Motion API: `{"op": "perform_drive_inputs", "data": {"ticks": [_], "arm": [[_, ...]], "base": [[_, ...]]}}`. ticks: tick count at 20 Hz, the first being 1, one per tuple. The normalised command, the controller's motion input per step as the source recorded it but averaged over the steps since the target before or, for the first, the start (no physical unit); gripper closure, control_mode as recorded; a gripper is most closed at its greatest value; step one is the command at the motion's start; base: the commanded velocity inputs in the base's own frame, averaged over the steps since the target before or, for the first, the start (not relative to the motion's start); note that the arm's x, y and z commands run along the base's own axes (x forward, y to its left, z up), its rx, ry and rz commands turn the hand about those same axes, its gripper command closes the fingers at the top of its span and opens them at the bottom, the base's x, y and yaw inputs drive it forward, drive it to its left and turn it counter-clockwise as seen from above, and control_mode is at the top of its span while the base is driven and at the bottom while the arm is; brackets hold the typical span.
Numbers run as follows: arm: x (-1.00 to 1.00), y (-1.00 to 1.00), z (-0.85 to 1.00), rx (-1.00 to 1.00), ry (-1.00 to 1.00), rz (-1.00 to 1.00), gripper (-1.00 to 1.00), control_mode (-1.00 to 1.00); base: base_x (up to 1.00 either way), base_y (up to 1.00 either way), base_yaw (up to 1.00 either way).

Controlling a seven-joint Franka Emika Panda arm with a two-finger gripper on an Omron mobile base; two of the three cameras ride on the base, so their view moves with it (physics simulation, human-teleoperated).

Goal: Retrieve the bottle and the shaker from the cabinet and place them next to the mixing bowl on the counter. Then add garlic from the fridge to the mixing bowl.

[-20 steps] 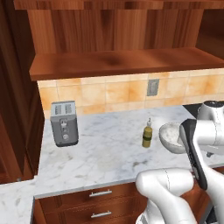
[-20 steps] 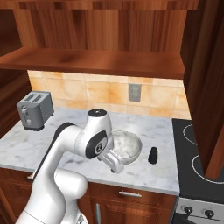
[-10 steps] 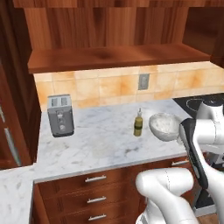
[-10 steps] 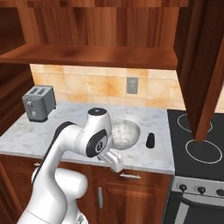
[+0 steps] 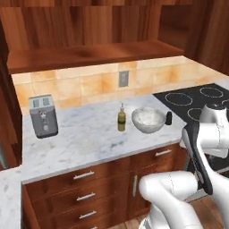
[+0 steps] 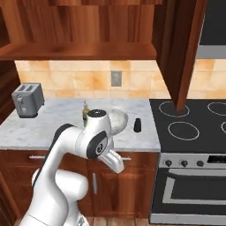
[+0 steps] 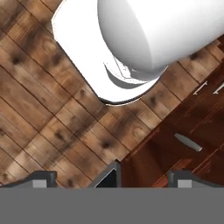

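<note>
A white marble counter (image 5: 85, 138) runs under a reddish-brown wall cabinet (image 5: 94, 56), with a tiled backsplash and a wall outlet (image 5: 123, 78) between them, a black cooktop (image 6: 194, 126) at one end and a silver toaster (image 5: 43, 116) at the other. On the marble, the olive-yellow bottle (image 5: 121, 118) stands upright just beside the pale mixing bowl (image 5: 148, 120), and the short black shaker (image 5: 168, 118) stands on the bowl's other side, towards the cooktop. In the right base view the same 3 sit in a row: bottle (image 6: 84, 111), bowl (image 6: 118, 117), shaker (image 6: 137, 125). So the 2 cabinet items look placed already, and the garlic step appears to be what is left.

The arm is folded low in front of the wooden drawers (image 5: 85, 197). The hand view looks down at a plank floor (image 7: 48, 118) and the foot of the cabinetry, with the gripper (image 7: 111, 178) spread about as wide as it goes and nothing between its 2 tips.

No fridge or garlic is in sight from here, so I cannot say which way the fridge lies from the gripper. What can be said is that the bowl sits up on the counter, beyond the downward-pointing hand, and the hand faces away from it. The coming move probably calls for the base to bring the fridge into view before the arm reaches for anything.
</note>
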Motion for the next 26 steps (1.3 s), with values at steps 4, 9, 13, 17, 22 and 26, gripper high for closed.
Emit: {"op": "perform_drive_inputs", "data": {"ticks": [4,9,13,17,22,26], "arm": [[0.0,0.0,0.0,0.0,0.0,0.0,-1.0,1.0],[0.0,0.0,0.0,0.0,0.0,0.0,-1.0,1.0],[0.0,0.0,0.0,0.0,0.0,0.0,-1.0,1.0],[0.0,0.0,0.0,0.0,0.0,0.0,-1.0,1.0],[0.0,0.0,0.0,0.0,0.0,0.0,-1.0,1.0],[0.0,0.0,0.0,0.0,0.0,0.0,-1.0,1.0]], "base": [[-0.11,-0.24,-0.77],[0.01,-0.08,-0.9],[0.01,-0.07,-0.96],[0.0,-0.06,-0.96],[0.06,-0.17,-0.91],[0.65,-0.36,-0.2]]}}
